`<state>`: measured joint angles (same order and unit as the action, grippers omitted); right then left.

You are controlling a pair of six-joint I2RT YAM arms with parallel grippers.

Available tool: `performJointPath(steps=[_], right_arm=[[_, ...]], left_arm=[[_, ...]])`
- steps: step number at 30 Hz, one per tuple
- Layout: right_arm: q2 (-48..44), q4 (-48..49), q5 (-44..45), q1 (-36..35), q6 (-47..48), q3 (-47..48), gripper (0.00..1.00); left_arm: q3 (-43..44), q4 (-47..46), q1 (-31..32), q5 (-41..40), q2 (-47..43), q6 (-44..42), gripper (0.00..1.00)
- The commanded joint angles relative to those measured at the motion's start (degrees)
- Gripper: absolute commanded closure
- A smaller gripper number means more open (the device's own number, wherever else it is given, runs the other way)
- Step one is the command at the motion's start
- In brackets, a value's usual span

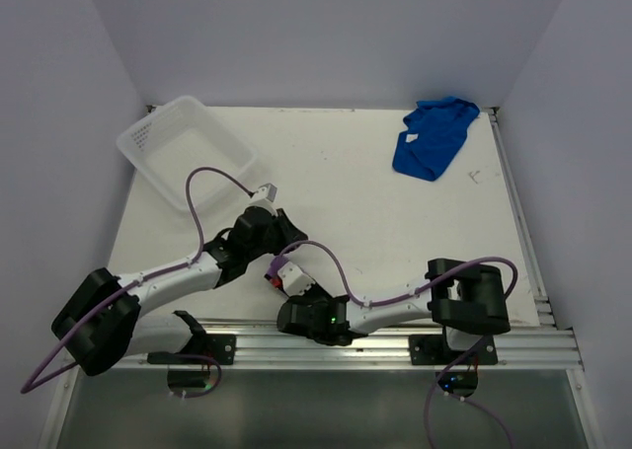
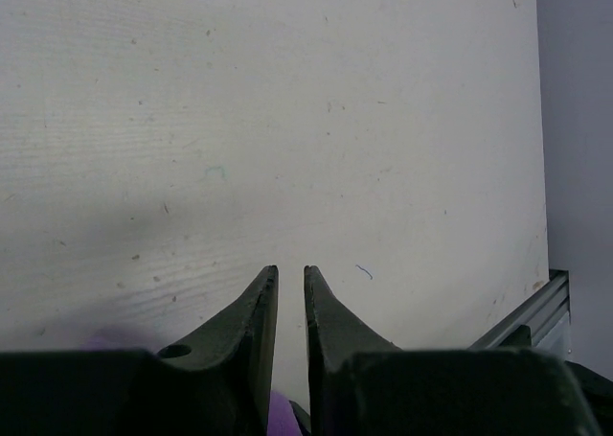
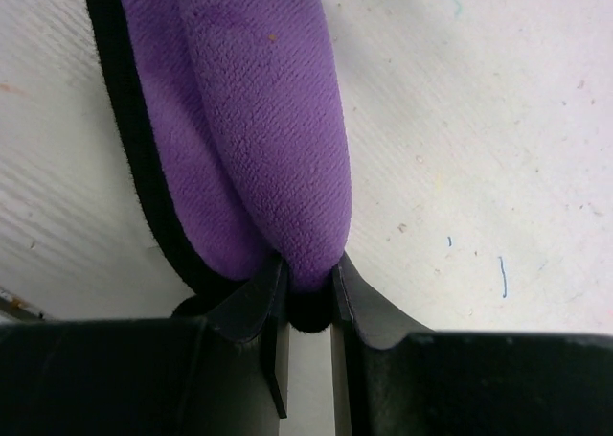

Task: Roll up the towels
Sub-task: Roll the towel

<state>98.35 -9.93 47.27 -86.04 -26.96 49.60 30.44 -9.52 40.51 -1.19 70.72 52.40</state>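
right wrist view: the right tool (image 3: 308, 273) is clamped on the purple towel (image 3: 259, 120), a plush, finely ribbed microfibre bunched into two soft rounded lobes on the scuffed white desk (image 3: 479, 168); partly rolled at best, i judge. left wrist view: the left tool (image 2: 290, 278) is nearly together, with a purple sliver low between its fingers; whether it is pinched i cannot tell. top external view: farther off sits a perforated white plastic basket (image 1: 186, 151). at the far right, the blue towel (image 1: 433, 138) lies crumpled and unrolled, so most of the work remains.

Blue towel (image 1: 433, 138) crumpled far right; white basket (image 1: 188, 151) far left.
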Motion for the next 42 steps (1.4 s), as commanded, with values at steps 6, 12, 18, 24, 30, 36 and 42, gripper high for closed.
performJointPath(steps=[6,12,18,24,30,36,42], right_arm=[[9.0,-8.3,12.5,-4.1,3.3,6.7,1.0],[14.9,-13.2,16.3,-8.1,4.5,12.0,1.0],[18.1,-16.8,17.4,-10.2,5.7,15.2,1.0],[20.3,-20.0,18.7,-11.6,6.0,17.4,1.0],[22.5,-24.0,18.8,-12.3,4.8,20.6,0.98],[21.2,-25.5,16.8,-12.3,3.0,21.1,0.72],[15.8,-26.3,14.3,-12.3,0.5,19.4,0.48]], left_arm=[[-3.3,-7.4,-0.4,4.4,1.4,2.8,0.8],[-5.0,-8.6,-0.4,6.2,1.6,4.4,0.8],[-9.6,-10.3,-0.4,4.4,-1.1,6.7,0.8],[-17.9,-13.1,-0.3,3.8,-3.0,9.5,0.8],[-23.4,-16.1,-0.3,2.0,-5.6,12.5,0.81],[-25.9,-17.1,-0.3,-0.5,-7.6,14.1,0.81],[-27.7,-16.8,0.2,-2.8,-9.5,14.5,0.83]])
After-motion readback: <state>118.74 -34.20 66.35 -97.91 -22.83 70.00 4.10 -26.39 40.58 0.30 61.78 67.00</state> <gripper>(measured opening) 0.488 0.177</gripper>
